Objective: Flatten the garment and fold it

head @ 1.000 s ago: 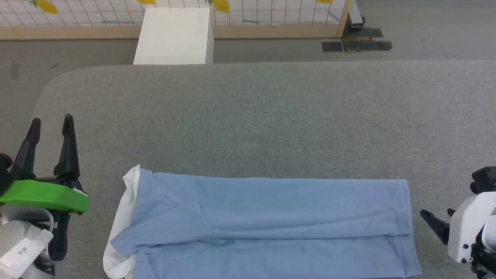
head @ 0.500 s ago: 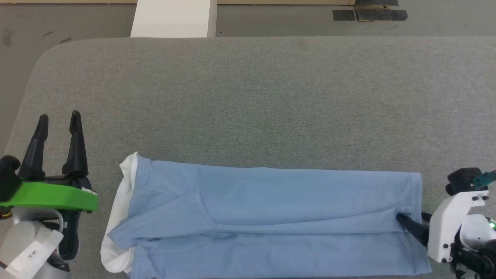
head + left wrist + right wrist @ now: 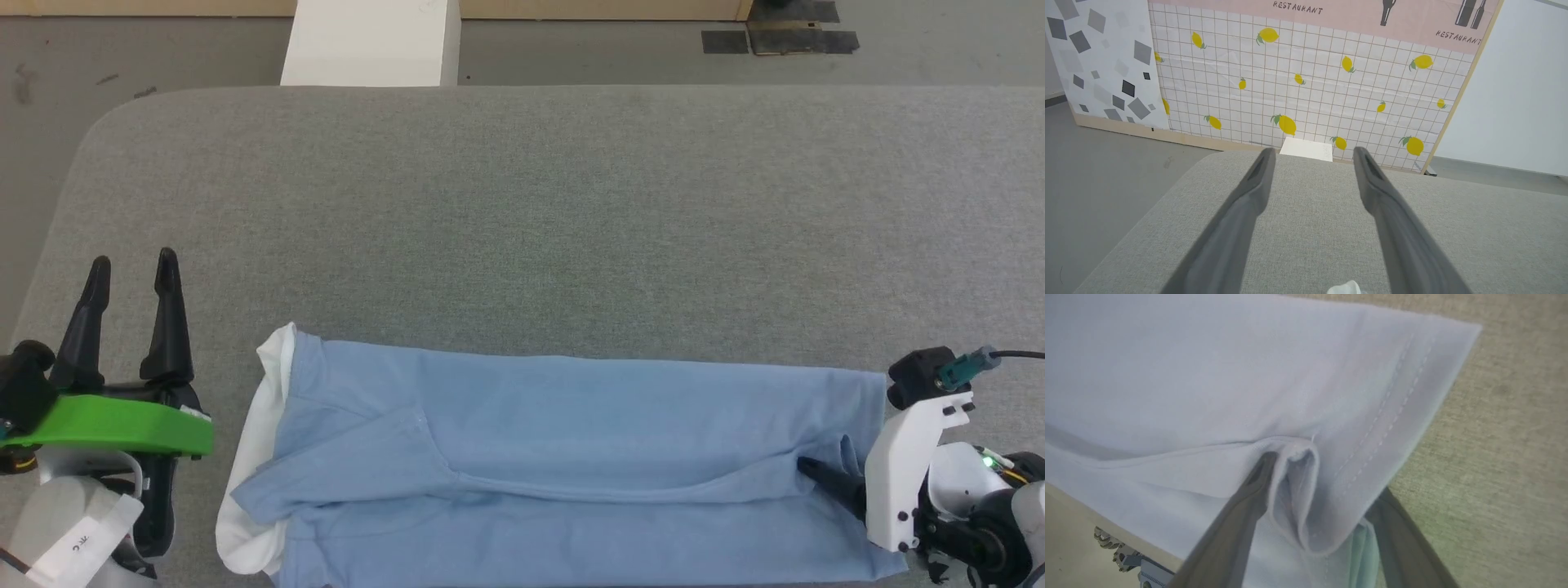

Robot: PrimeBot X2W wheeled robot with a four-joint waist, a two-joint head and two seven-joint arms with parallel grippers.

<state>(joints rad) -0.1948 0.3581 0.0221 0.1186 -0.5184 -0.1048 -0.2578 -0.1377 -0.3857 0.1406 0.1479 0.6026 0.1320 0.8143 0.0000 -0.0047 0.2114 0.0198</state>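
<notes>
- While you scan the head view, find the garment (image 3: 571, 457) at 6 o'clock on the grey table (image 3: 531, 229): a light blue strip running 9 to 3, folded lengthwise.
- White collar (image 3: 265, 408) sticks out at the 9 o'clock end. A short sleeve (image 3: 351, 465) lies folded across the body just beside it, pointing toward 8.
- Hem (image 3: 867, 400) is at the 3 o'clock end, flat at the far corner and puckered into a small ridge nearer 4.
- Right gripper (image 3: 816, 474) comes in from 4 o'clock, low on the cloth at that pucker. You see one dark finger there; the other is hidden by fabric.
- Right wrist view: fingers (image 3: 1229, 531) stand wide apart with a rolled lip of the hem between them. One lies on the lower layer, the other under the stitched edge, and they are not closed on it.
- Left gripper (image 3: 133, 260) is at 8 o'clock, well apart from the collar. Its fingers are spread, pointing to 12, with nothing between them, over bare table.
- Left wrist view: white box (image 3: 1306, 149) sits past the table's far edge at 12, with a lemon-print wall panel (image 3: 1310, 81) behind it.
- Floor (image 3: 571, 57) lies beyond the table, with dark tape patches (image 3: 775, 39) at 1 o'clock.
</notes>
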